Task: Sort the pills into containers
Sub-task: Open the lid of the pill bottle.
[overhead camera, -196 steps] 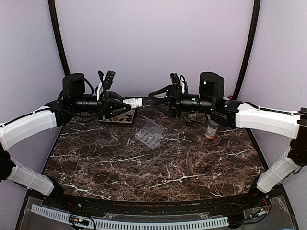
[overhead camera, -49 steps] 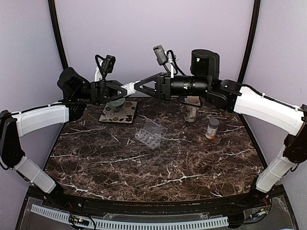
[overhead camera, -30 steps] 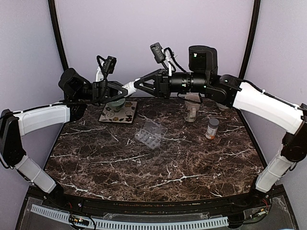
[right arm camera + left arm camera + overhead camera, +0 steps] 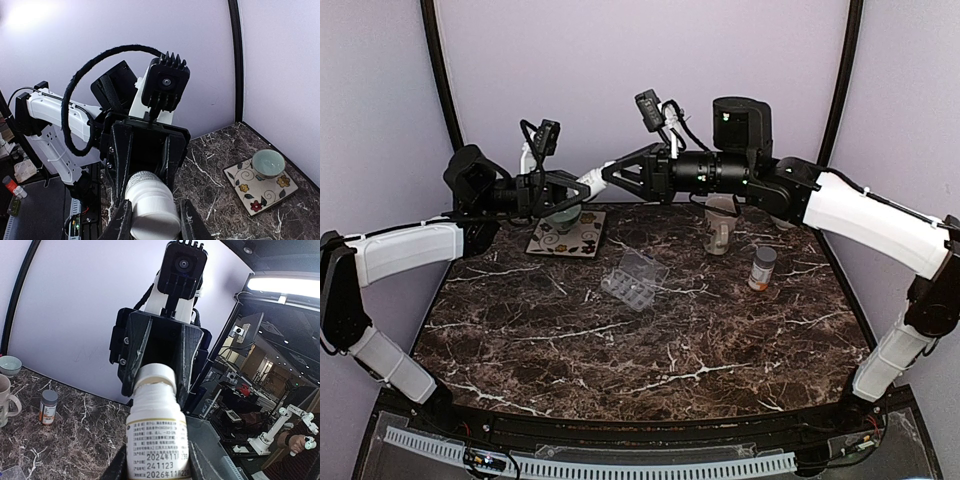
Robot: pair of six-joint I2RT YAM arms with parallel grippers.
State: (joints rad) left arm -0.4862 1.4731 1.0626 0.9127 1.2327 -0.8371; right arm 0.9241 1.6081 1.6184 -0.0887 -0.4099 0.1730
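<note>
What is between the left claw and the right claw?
The small white bottle, in midair: left claw grips its body, right claw its cap. Clearest in the left wrist view.

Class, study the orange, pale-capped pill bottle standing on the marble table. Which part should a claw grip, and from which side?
Grip the orange pill bottle round its cylindrical body, below the cap, probably coming level from the right: it stands upright, and the beige mug stands to its left.

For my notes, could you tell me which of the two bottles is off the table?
The white bottle, gripped aloft by the left fingers and right fingers; the orange bottle stands on the table.
</note>
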